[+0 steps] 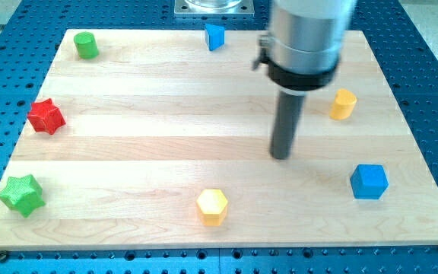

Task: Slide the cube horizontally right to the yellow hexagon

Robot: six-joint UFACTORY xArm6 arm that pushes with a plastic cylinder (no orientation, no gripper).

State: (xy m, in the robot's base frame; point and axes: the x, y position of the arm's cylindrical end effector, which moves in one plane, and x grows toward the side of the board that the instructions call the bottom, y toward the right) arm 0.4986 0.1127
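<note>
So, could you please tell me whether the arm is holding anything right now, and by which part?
Nothing is held: my tip rests on bare board, apart from every block.

Pale wooden board with green cylinder, blue wedge, yellow cylinder, red star, green star, yellow hexagon, blue cube.

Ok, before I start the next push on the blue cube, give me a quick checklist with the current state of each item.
1. Blue cube in view, near the view's right edge: ok.
2. Yellow hexagon in view, at the view's bottom centre: ok.
3. Cube already level with the hexagon: not ok, it sits slightly higher in the view.
4. My tip touching the cube: not ok, it stands apart, to the cube's upper left.
5. Board between cube and hexagon free of other blocks: ok.
6. Yellow cylinder out of the way: ok, it sits well above the cube in the view.
</note>
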